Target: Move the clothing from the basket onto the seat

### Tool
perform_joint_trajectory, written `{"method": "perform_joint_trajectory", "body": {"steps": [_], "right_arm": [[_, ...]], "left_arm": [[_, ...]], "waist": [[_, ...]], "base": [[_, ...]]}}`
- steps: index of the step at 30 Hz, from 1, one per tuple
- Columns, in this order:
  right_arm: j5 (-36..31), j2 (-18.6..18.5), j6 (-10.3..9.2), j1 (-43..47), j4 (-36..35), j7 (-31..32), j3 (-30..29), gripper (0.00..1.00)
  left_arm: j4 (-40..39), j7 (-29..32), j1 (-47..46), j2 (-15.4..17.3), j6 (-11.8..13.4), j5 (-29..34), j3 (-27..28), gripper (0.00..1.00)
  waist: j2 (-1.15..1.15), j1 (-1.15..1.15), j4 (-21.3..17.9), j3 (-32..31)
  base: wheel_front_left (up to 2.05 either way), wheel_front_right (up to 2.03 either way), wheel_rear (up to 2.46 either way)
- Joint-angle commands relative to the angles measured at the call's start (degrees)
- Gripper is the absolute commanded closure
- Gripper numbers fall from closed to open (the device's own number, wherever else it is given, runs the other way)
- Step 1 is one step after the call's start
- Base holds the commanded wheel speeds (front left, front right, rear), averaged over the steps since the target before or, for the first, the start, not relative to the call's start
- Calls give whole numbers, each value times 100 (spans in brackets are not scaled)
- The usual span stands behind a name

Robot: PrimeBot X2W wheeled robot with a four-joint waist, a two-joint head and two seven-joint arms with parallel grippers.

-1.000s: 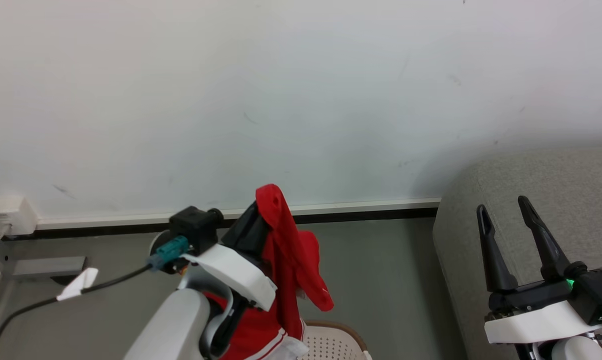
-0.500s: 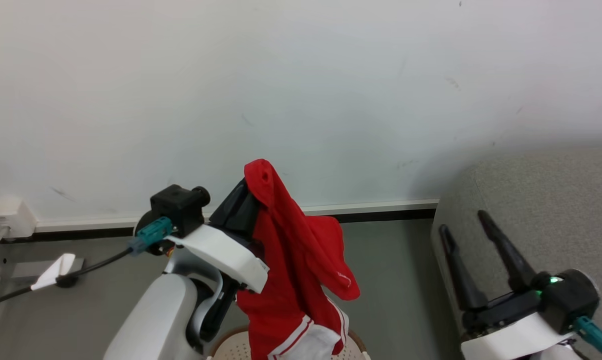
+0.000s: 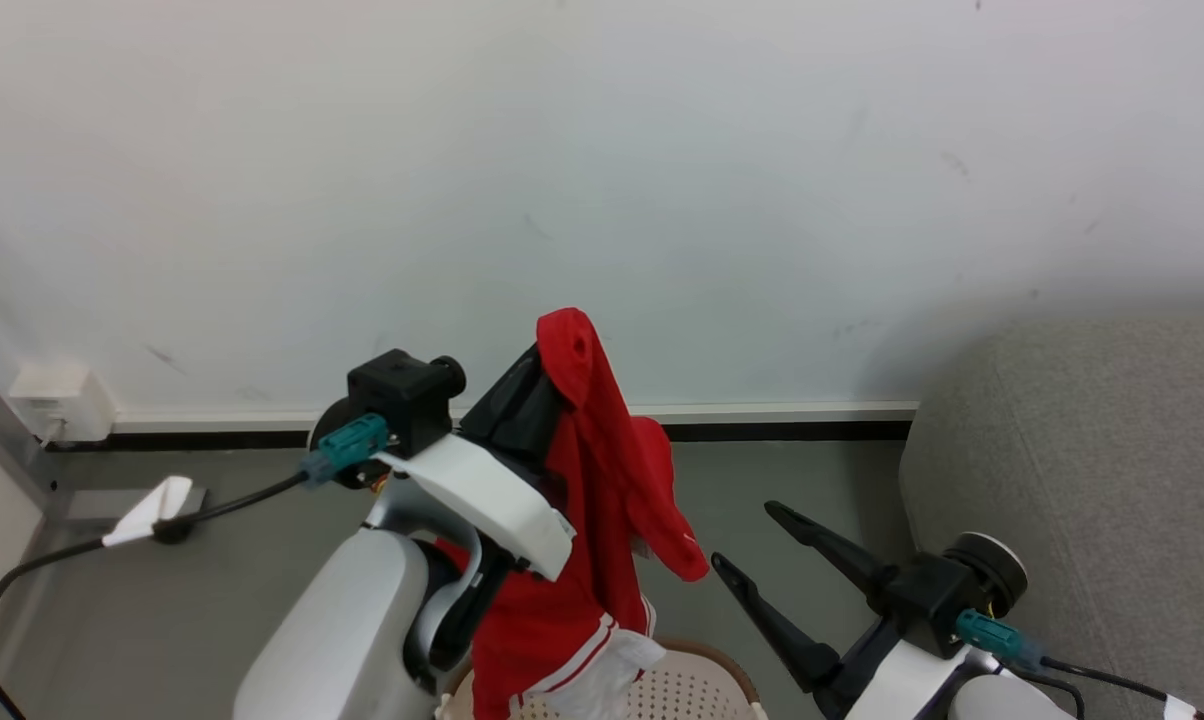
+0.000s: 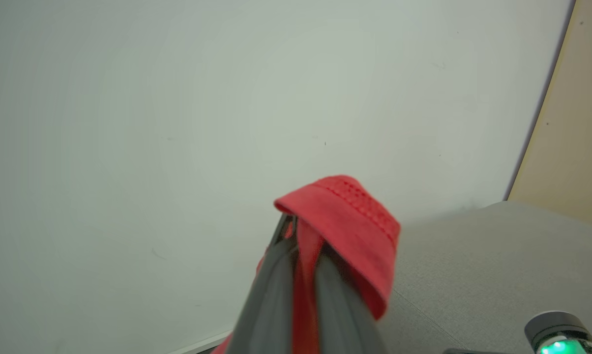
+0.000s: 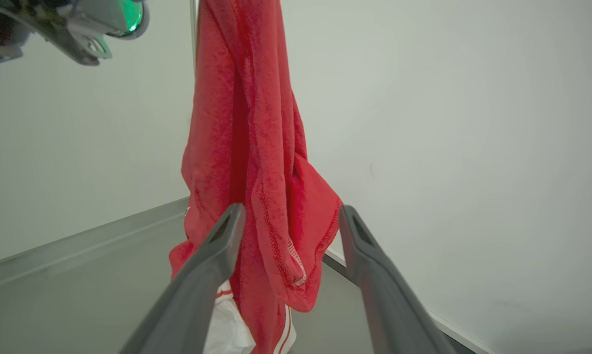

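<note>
My left gripper is shut on the clothing, a bright red garment with white striped trim. It hangs from the raised fingertips down to the cream basket at the bottom edge. The left wrist view shows the red fabric folded over my left gripper, pinched between its fingers. My right gripper is open and points left toward the hanging cloth, apart from it. In the right wrist view the clothing hangs just beyond my right gripper. The grey seat stands at the right.
A pale wall with a white and black baseboard runs behind. A wall box and a black cable lie at the left over the grey floor. The seat also shows in the left wrist view.
My right gripper has swung from pointing up beside the seat to pointing left at the hanging clothing. The left gripper has raised the clothing. The head camera has shifted.
</note>
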Motion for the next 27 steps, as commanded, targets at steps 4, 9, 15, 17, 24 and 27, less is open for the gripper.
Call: {"method": "perform_joint_trajectory", "body": {"steps": [4, 9, 15, 17, 24, 27], "right_arm": [[444, 28, -14, -495, 579, 4, 699, 0], [999, 97, -14, -878, 1069, 4, 1300, 0], [1505, 137, -14, -1138, 1363, 3, 1899, 0], [1689, 159, -14, -1182, 1335, 3, 2074, 0], [1922, 315, -14, -1260, 1448, 4, 2375, 0], [1910, 470, -14, -1286, 1701, 4, 2377, 0]], "left_arm": [[31, 15, -134, -75, -72, -22, -144, 100], [127, 28, -228, -155, -121, -23, -319, 100], [189, 45, -319, -258, -185, -46, -548, 100], [192, 56, -344, -289, -194, -56, -618, 100], [136, 88, -445, -398, -229, -167, -869, 100], [58, 124, -482, -438, -243, -225, -1051, 100]], "waist": [[0, -1, 275, 12], [0, -1, 509, 12], [0, -1, 745, -2], [0, -1, 803, -6], [0, -1, 1026, -9], [0, -1, 1136, 0]], "base": [[0, 0, 0], [0, 0, 0], [0, 0, 0], [0, 0, 0], [0, 0, 0], [0, 0, 0]]}}
